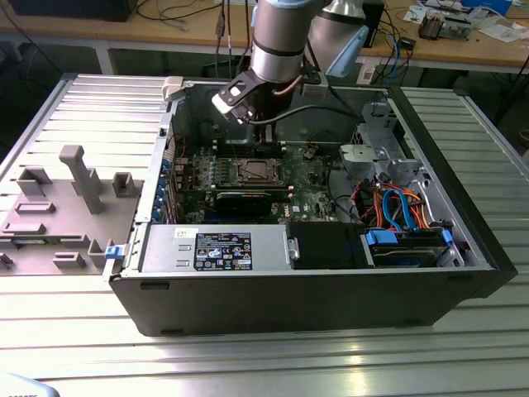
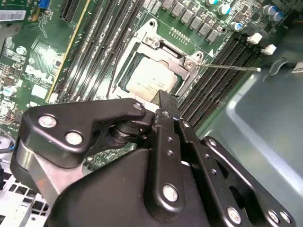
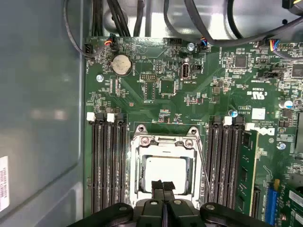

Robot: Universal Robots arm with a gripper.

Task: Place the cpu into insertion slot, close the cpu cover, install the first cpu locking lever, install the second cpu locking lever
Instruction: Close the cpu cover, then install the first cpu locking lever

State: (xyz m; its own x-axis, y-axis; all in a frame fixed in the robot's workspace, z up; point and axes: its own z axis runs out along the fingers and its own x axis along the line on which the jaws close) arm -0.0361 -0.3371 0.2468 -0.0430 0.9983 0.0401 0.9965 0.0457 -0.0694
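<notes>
The cpu [image 3: 165, 171] lies flat in the insertion slot [image 3: 134, 176] on the green board, its silvery top showing through the cut-out of the cpu cover [image 3: 163, 141]. The cover lies down over it. My gripper [image 3: 163, 185] is shut with nothing between its fingers, and its tip hovers over the near edge of the cover. In the second wrist view the gripper [image 2: 164, 98] reaches to the edge of the cpu [image 2: 147, 78]. A thin metal locking lever [image 2: 232, 67] stands out sideways from the socket, seen as lever [image 3: 204, 172] beside the cover. In the exterior view the gripper [image 1: 264, 136] hangs above the socket [image 1: 258, 171].
Black memory slots [image 3: 106, 161] flank the socket on both sides, one holding a green module [image 3: 246, 165]. The case wall [image 3: 42, 109] stands close by. Cables [image 1: 397, 203] and a drive cage [image 1: 372, 141] fill the case at the exterior view's right. A power supply [image 1: 219, 248] sits in front.
</notes>
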